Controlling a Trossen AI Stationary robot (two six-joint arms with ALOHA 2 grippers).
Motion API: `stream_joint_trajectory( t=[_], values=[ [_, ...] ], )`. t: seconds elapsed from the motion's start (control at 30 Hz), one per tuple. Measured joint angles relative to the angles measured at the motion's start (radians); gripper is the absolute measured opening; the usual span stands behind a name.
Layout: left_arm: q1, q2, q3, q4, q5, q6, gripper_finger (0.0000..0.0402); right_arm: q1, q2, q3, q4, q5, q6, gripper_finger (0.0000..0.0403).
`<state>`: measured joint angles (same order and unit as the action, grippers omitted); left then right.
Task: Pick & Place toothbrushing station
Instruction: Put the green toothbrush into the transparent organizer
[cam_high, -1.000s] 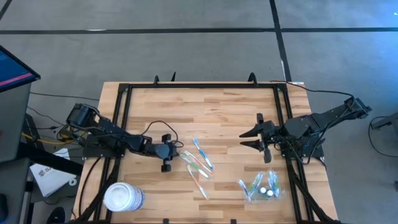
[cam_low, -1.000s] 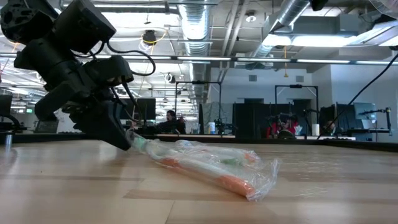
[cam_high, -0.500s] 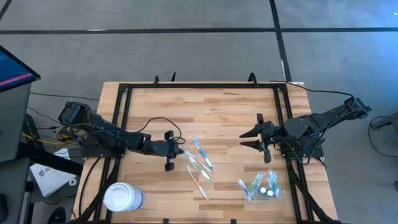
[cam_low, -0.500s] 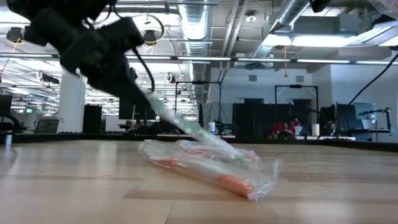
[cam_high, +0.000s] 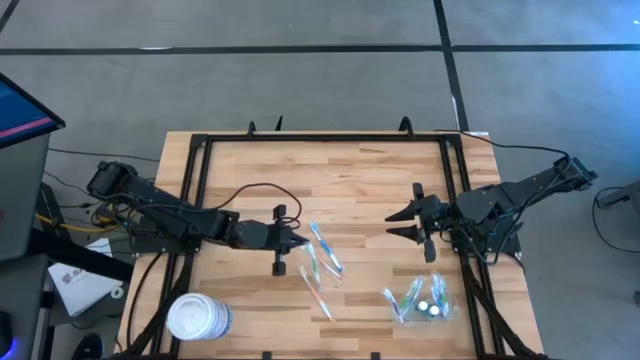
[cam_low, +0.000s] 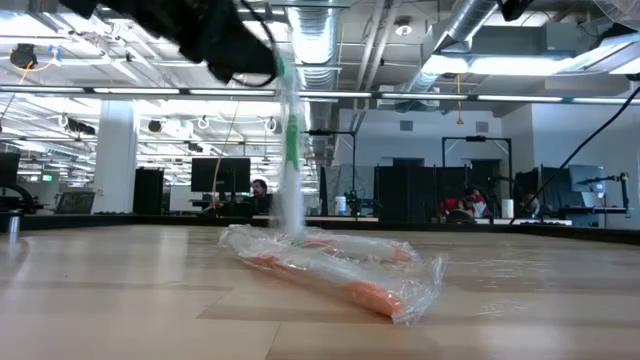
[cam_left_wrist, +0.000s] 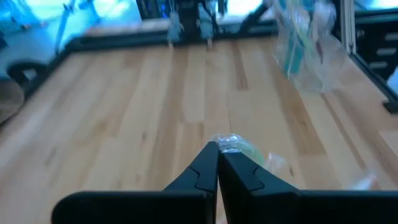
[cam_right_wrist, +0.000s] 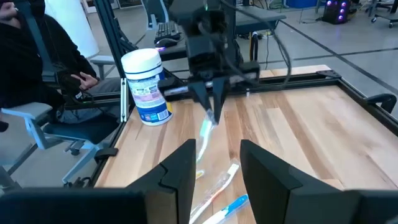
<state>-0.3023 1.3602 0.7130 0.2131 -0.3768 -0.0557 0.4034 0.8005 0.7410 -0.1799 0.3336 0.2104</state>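
The left claw (cam_high: 300, 240) was up off the table, its fingers pinched shut on the top end of a green toothbrush (cam_low: 291, 150) in a clear wrapper. We saw that brush hang nearly straight down from the tips, its lower end touching the pile of wrapped toothbrushes (cam_low: 340, 270) lying on the wood. Orange and blue handles showed in that pile, right at the middle of the table (cam_high: 350, 180).

Farther to the right, we found the toothbrush holder (cam_high: 415, 298): clear plastic with teal brushes in it, upright on the table by the right-hand rail, at the edge that shows lowest in the high view. It was well apart from the left claw, and nothing gripped it.

The right claw (cam_high: 392, 223) waited above the table's right half, fingers partly open and holding nothing. It pointed toward the pile.

A white tub (cam_high: 198, 318) stood at the table's left corner. Beyond it, a person (cam_right_wrist: 25, 56) sat in a chair.
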Motion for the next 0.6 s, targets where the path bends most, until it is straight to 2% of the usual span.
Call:
stream_joint_trajectory(
  t=[0.6],
  values=[
    [0.004, 0.000, 0.167, 0.022, -0.039, 0.124, 0.0000, 0.001, 0.061, 0.002, 0.016, -0.027, 0.000, 0.0117]
  ],
)
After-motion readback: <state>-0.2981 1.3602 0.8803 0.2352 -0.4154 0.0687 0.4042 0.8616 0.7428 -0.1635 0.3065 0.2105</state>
